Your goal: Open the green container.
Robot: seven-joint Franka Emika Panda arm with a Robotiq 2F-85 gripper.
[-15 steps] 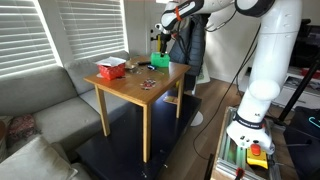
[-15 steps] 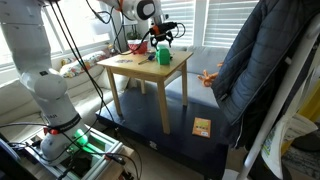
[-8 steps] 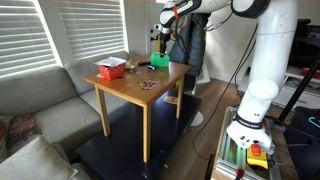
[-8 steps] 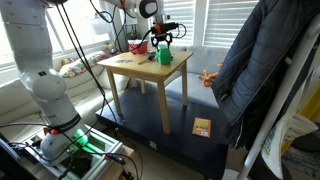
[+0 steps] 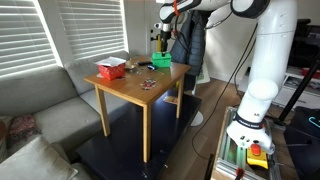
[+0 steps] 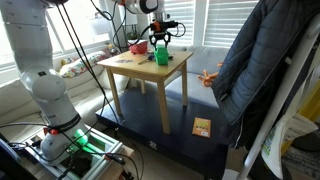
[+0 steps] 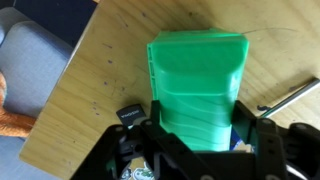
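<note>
The smooth green plastic box [image 5: 160, 61] sits at 1 corner of the flat wooden table [image 5: 135, 92]. Just above it, the hand [image 7: 197, 125] has its 2 black fingers [image 7: 150, 125] squeezed onto the box's shiny green lid [image 7: 196, 95].

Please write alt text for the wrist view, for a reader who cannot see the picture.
Seen from above, the green container fills the middle over a wooden table, with the dark fingers of the end effector on both sides of its near end. A grey sofa shows at the upper left.
</note>
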